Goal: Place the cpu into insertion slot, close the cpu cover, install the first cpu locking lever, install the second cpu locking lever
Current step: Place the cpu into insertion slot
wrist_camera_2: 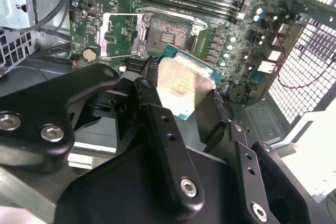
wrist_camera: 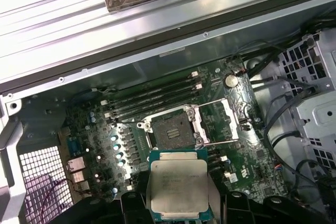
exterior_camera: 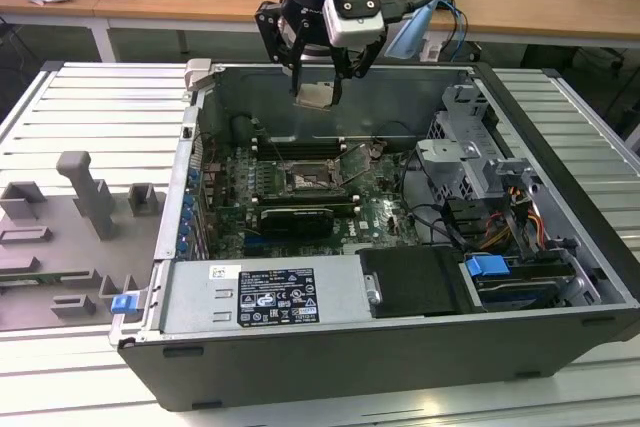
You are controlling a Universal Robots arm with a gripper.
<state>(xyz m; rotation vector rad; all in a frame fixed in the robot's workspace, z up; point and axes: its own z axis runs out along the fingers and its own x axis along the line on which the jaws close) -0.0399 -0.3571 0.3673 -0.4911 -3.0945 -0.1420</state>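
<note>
1 open computer case (exterior_camera: 300,372) lies on its side on the ribbed table (exterior_camera: 90,107), holding the green motherboard (exterior_camera: 380,209), a long black card (exterior_camera: 295,219) and the memory slots (exterior_camera: 300,147). Above it hangs the gripper (exterior_camera: 318,90), its fingers (wrist_camera_2: 157,114) clamped on opposite edges of the cpu (wrist_camera_2: 181,85), which is held flat and well clear of the board. Below, the insertion slot (wrist_camera: 170,129) sits uncovered, its cpu cover (wrist_camera_2: 107,38) swung open beside it.

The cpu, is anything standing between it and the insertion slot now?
Nothing visible does. The end effector holds the cpu in the air, apart from the insertion slot, whose cpu cover lies swung open beside it.
</note>
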